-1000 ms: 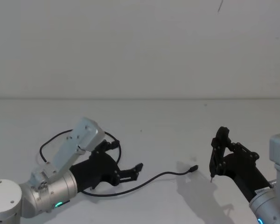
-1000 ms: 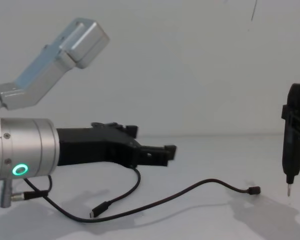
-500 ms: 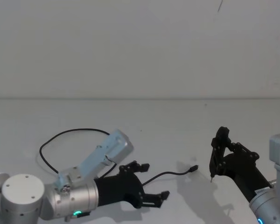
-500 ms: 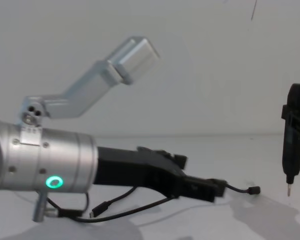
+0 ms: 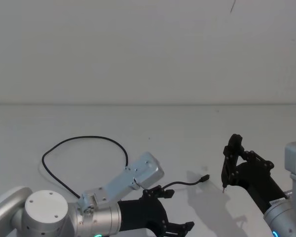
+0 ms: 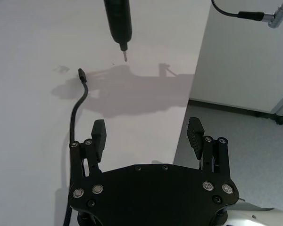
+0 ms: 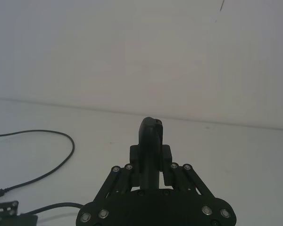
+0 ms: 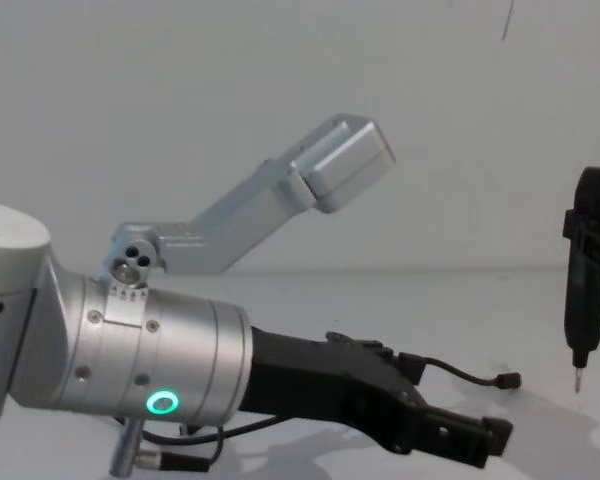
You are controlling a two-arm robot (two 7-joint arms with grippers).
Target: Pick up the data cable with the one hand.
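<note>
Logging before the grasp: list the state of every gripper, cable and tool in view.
left gripper: open, empty, data cable running alongside one finger.
data cable: lying loose on the table, not gripped.
right gripper: shut on the black tool.
black tool: held upright, tip pointing down.

No word, number or brand can be read anywhere. One small white label (image 5: pixel 277 201) is seen on the black body of the right gripper (image 5: pixel 232 154), at about 4 o'clock in the head view, but its print is too small to be read.
</note>
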